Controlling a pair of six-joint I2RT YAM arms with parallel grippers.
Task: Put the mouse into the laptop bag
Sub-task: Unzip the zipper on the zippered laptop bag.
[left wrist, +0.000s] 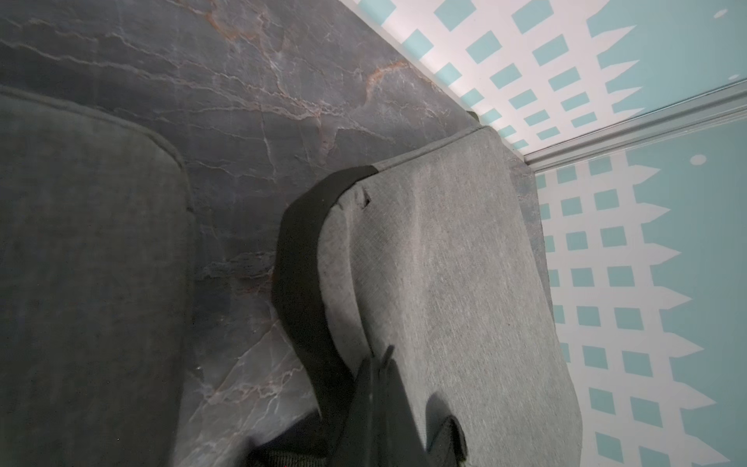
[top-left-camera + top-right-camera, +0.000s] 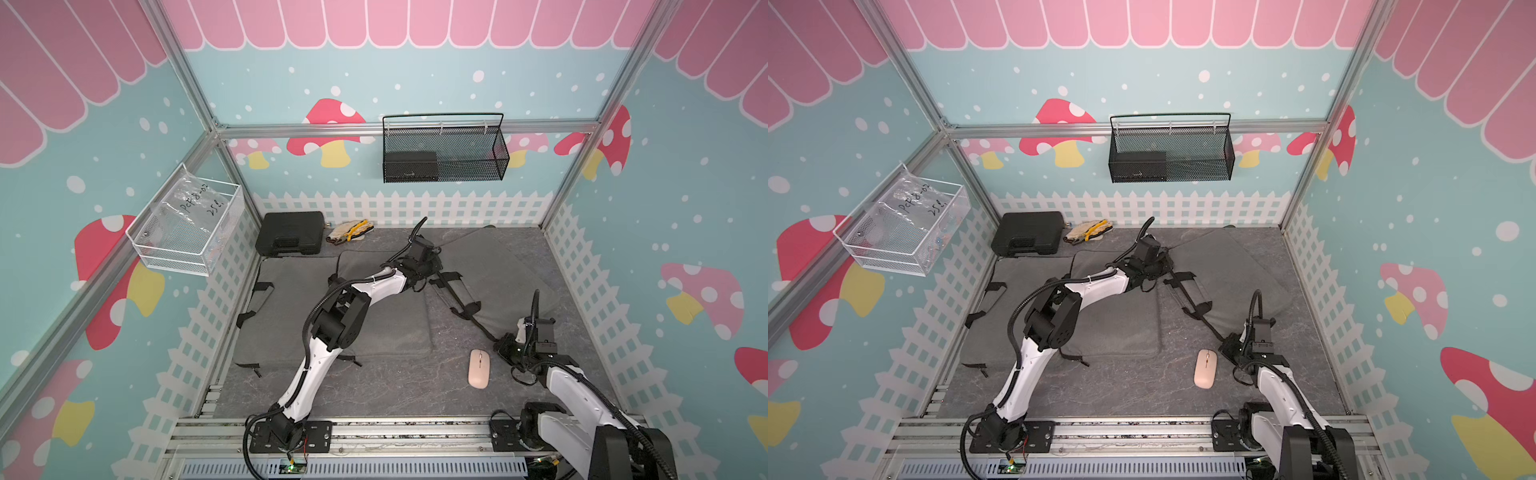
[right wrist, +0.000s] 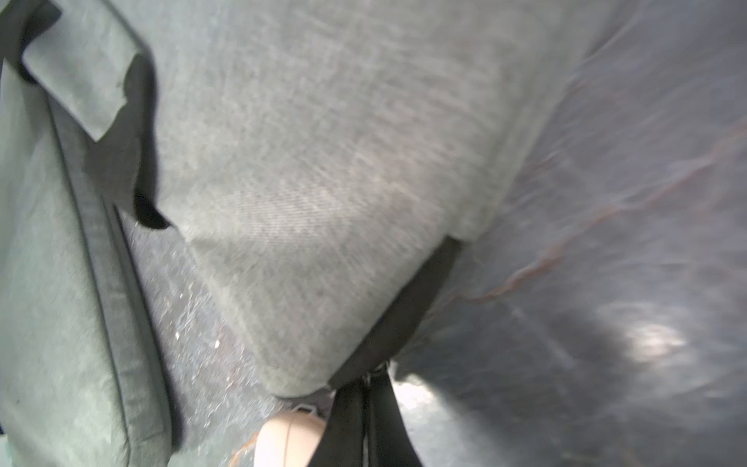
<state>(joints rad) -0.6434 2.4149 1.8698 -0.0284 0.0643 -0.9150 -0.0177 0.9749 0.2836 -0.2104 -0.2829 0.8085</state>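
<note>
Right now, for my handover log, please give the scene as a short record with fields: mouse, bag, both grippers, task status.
mouse: pale pink computer mouse, lying free on the grey marbled tabletop, outside the bag
bag: grey fabric laptop bag, lying opened out
left gripper: at the bag's far flap edge; shut
right gripper: shut, apparently pinching the bag's black-trimmed corner, near the mouse
background: black plastic case and pale work gloves at the back edge
task status: mouse not yet in bag
</note>
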